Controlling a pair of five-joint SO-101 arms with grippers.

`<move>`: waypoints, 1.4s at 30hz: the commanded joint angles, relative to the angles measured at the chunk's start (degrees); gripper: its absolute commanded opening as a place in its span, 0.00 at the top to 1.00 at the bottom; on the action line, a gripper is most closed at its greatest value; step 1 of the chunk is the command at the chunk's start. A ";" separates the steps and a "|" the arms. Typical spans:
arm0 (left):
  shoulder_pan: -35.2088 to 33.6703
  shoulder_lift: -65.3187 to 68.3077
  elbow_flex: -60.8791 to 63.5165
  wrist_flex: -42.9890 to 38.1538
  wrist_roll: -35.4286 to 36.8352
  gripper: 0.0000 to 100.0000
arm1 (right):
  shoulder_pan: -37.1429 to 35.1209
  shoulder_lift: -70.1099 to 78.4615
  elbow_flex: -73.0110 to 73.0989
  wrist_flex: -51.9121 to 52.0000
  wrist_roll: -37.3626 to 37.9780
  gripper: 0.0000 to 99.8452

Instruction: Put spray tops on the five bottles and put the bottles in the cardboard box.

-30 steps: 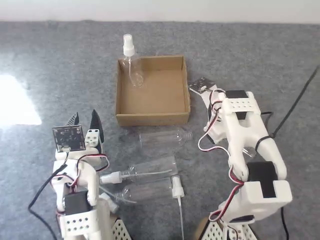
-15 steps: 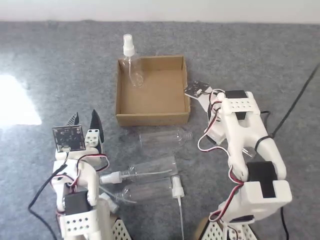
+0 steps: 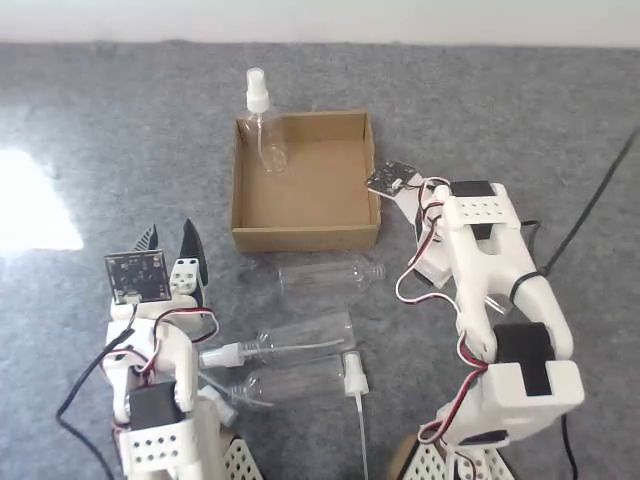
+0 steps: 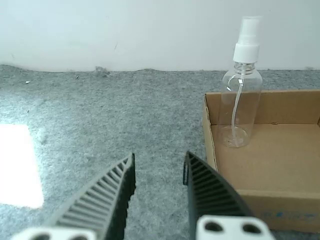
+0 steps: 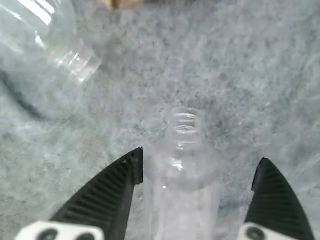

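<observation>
We see the cardboard box [image 3: 305, 238] open at the top and holding one upright bottle [image 3: 266, 140]. It is clear, stands in the far left corner, and has its white spray top on with the thin tube running down inside.

Everything else lies outside the box, on the arms' side of it. An uncapped bottle [image 3: 330, 273] lies on its side just beside the near wall. Farther from the box are a capped bottle [image 3: 285, 342], another clear bottle [image 3: 295, 382] and a loose spray top [image 3: 354, 375] with its long tube.

The right claw [image 5: 200, 157] is spread wide around a fifth bottle [image 5: 184, 170] — bare threaded neck, off the box's near right corner, nearer one finger than the other. The left claw [image 4: 159, 165] hovers off the near left corner, fingers parted — pinching nothing.
</observation>
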 commanded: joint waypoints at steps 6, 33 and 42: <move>0.18 -0.62 -0.40 0.09 -0.44 0.85 | -0.04 -0.22 1.67 0.04 1.93 0.69; 0.00 -0.62 -0.40 0.09 -0.44 0.85 | 2.51 -1.01 -3.34 7.96 -0.44 0.88; -0.09 -0.62 -0.40 0.09 -0.44 0.85 | 1.54 -2.86 -11.34 14.02 -10.02 0.89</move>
